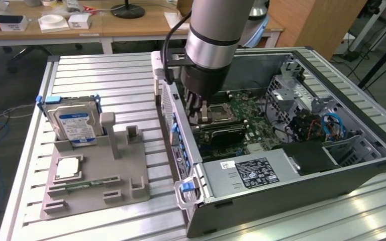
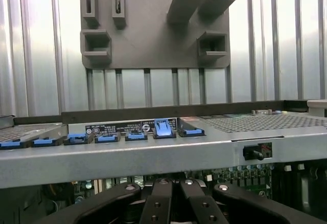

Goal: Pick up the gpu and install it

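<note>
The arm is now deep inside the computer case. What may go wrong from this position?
1. The shut gripper hangs low over the motherboard, right beside the processor socket. A small sideways slip might knock the parts there.
2. It also works close to the case wall that carries the blue latches, so the fingers or whatever they hold could catch on that edge.
</note>
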